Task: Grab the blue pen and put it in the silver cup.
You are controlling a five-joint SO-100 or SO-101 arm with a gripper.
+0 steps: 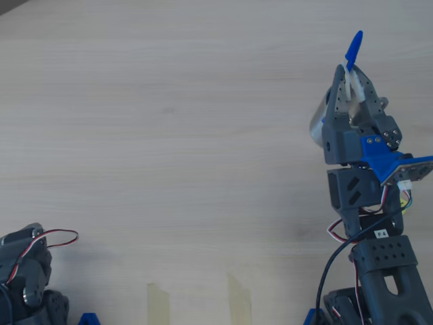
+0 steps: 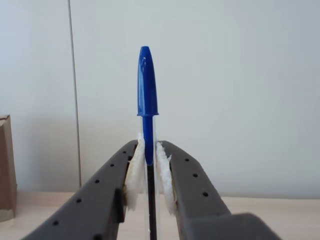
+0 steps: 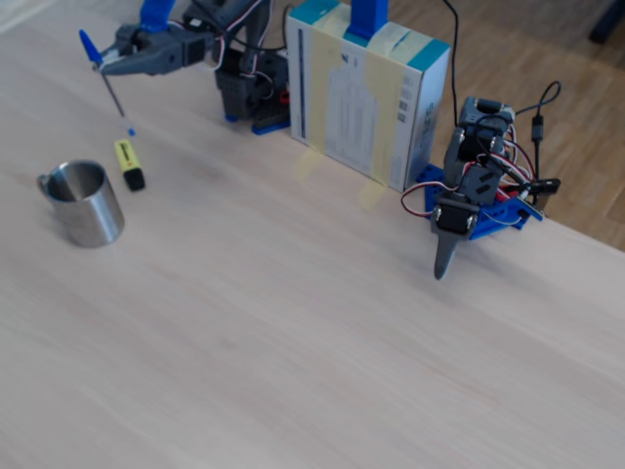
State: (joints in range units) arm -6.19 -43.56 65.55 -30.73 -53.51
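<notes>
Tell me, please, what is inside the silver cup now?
In the fixed view the silver cup looks empty, though its bottom is partly hidden by the wall. The blue pen is in the claw, above the table.

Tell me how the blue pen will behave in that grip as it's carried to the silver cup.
The blue pen probably stays stiff: it hangs straight from the hand in the fixed view. Its smooth, thin barrel might slip or pivot, though white padding on the fingers should help. It looks light, but the silver cup might tip, since the pen looks longer than the cup is tall.
</notes>
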